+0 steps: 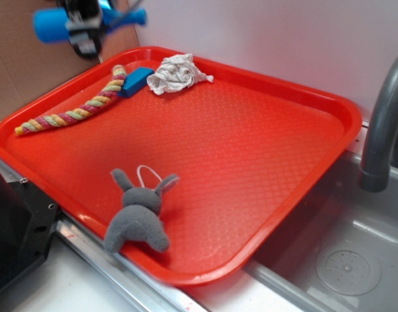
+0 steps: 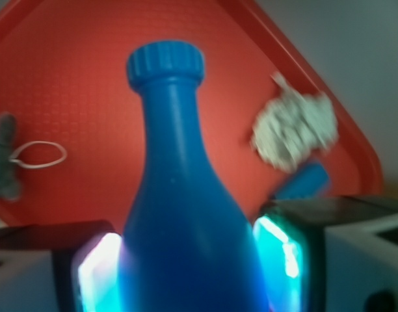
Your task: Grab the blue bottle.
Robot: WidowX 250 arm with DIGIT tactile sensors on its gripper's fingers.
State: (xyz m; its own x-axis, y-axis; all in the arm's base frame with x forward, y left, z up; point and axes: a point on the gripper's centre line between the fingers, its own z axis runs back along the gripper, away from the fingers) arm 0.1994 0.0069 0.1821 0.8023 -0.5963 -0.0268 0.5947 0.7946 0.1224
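While aloft, gripper (image 1: pixel 85 26) clamps one blue bottle (image 2: pixel 183 214) (sideways).

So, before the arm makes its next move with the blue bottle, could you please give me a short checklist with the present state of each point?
1. Blue bottle sits between the gripper fingers: ok, a pad shows on each side of its body.
2. Bottle lifted off the red tray: ok, it hangs above the far left corner.
3. Grip firm enough: cannot tell, the wrist view is blurred.
4. Nothing else caught in the jaws: ok, only the bottle is there.
5. Rope toy, blue block, white cloth and grey bunny lying apart from the gripper: ok.
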